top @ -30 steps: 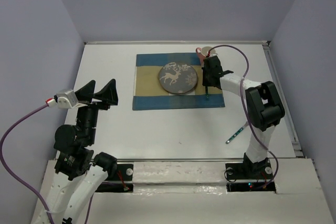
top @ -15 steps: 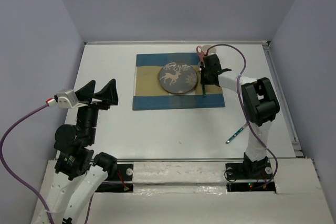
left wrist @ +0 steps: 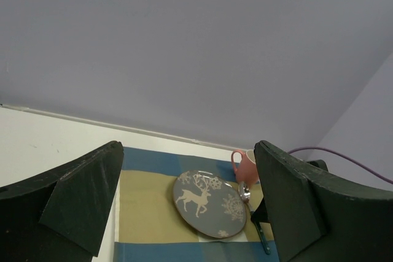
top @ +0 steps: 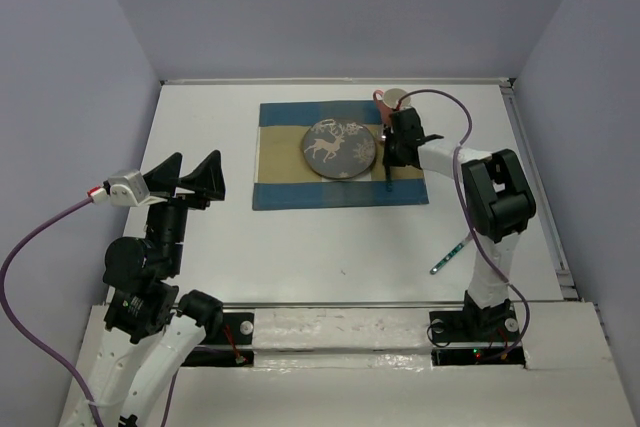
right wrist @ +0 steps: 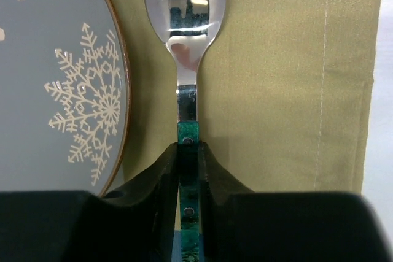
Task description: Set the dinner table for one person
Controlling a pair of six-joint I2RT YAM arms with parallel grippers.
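Note:
A spoon with a steel bowl and green handle lies along the tan band of the striped placemat, just right of the grey reindeer plate. My right gripper is shut on the spoon's handle, its fingers pressed against both sides. From above, that gripper sits between the plate and the placemat's right edge, with the handle end poking out towards me. A pink mug stands behind it. My left gripper hangs open over the white dinner table at the left, holding nothing.
A second green-handled utensil lies on the table near the right arm's base. The right arm's purple cable loops over the far right corner of the placemat. Grey walls close the table in at the back and sides.
My right gripper has shifted slightly left, towards the plate, carrying the spoon, and the mug behind it shows more. The left arm has not moved.

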